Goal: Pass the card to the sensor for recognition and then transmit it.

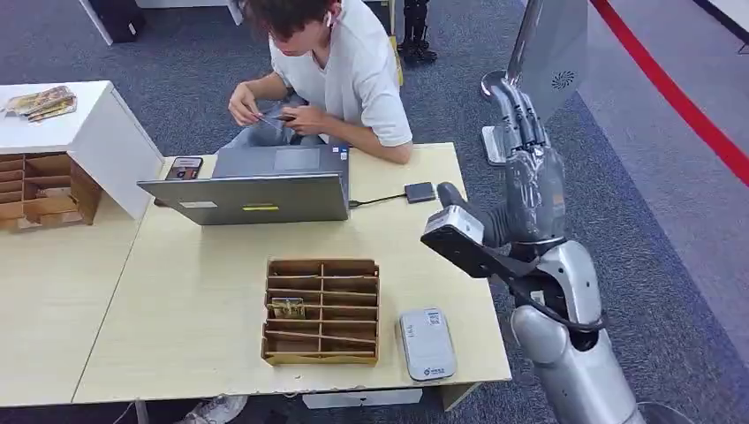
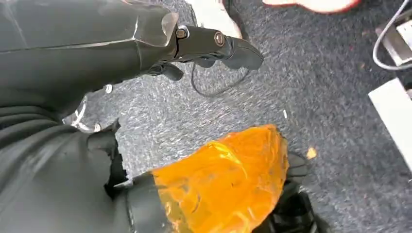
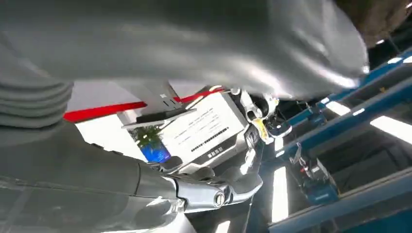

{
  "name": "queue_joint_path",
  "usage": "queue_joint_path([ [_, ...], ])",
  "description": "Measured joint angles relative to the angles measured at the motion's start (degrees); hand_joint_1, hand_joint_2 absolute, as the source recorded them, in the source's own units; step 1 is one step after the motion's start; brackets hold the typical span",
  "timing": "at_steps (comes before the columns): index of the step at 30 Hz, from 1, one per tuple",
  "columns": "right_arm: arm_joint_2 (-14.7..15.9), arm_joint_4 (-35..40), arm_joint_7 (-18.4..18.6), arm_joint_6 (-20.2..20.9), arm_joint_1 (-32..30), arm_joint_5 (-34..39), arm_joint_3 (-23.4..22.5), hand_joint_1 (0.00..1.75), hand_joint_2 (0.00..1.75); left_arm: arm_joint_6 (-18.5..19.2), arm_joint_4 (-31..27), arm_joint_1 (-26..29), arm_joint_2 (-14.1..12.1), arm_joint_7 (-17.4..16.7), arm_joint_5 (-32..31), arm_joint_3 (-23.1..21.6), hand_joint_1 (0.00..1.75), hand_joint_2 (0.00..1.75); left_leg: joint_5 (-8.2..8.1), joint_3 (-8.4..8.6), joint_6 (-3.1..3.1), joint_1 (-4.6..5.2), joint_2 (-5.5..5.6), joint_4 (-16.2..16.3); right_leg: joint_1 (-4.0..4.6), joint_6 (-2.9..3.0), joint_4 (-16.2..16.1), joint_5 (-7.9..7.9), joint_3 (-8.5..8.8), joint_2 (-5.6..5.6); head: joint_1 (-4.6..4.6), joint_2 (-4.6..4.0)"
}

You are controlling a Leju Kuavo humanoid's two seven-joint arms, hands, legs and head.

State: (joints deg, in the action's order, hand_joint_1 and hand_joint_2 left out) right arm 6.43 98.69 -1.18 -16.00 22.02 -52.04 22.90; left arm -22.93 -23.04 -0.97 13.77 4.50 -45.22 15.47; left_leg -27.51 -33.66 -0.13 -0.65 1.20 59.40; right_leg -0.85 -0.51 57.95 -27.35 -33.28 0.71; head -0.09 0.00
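In the head view, the right hand (image 1: 523, 168) is raised at right of frame, fingers straight and close together, grasping nothing; a card (image 1: 288, 307) lies in the wooden organizer (image 1: 321, 312) at lower centre, beside the card reader (image 1: 425, 343). In the left wrist view, the left hand (image 2: 214, 46) hangs above carpet at upper centre, fingers apart and holding nothing.

Grey carpet floor (image 1: 459, 97) under pale wooden table (image 1: 203, 291).
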Motion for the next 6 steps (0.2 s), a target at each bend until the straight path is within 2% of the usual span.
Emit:
queue_joint_path([
  [6, 1.6, 3.1, -2.6, -2.9, -4.2, 3.1, -3.3, 0.0, 0.0, -1.3, 0.2, 0.3, 0.0, 2.9, 4.5, 0.4, 0.0, 0.0, -0.03, -0.02, 0.02, 0.01, 0.0, 0.0, -0.01, -0.03, 0.0, -0.02, 0.0, -0.02, 0.0, 0.0],
])
